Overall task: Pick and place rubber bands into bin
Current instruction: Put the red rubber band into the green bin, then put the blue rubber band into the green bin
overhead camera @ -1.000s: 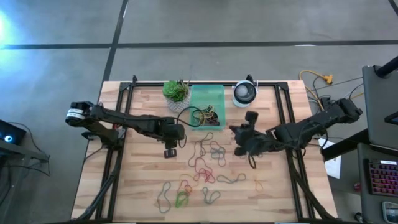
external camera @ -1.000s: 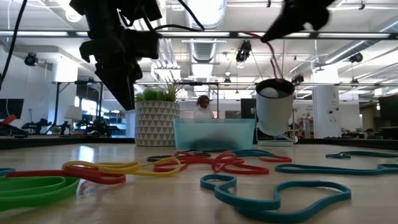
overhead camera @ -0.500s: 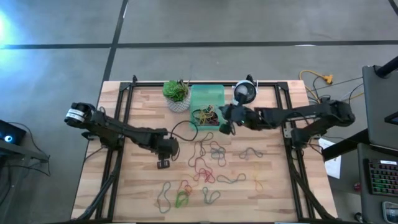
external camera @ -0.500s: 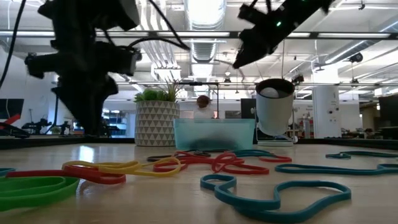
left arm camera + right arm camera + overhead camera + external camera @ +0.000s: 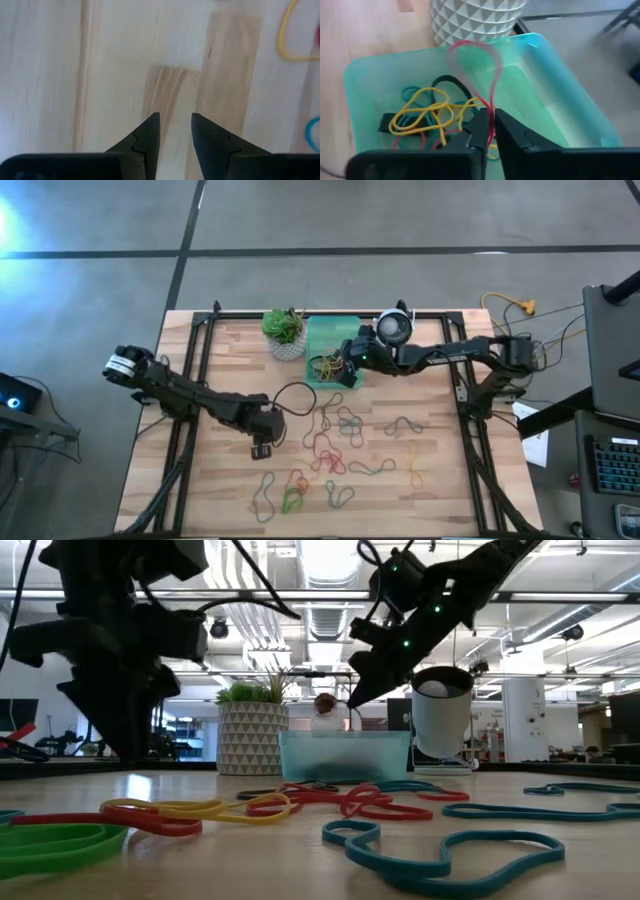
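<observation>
Now the right gripper [image 5: 489, 131] has swung from mid-table to hover over the bin [image 5: 570, 107], its fingers pinched on a pink rubber band [image 5: 475, 62] dangling above the bands already collected, so release looks imminent. Meanwhile the left gripper [image 5: 175, 132] has dropped low over bare wood near the scattered bands [image 5: 330, 445], fingers slightly apart and empty. The held band barely shows from above.

The right arm stretches leftward across the upper middle of the high view, its gripper [image 5: 345, 363] closed on something thin. The left arm reaches toward centre left, its gripper [image 5: 262, 450] pointing down, jaws slightly parted.
</observation>
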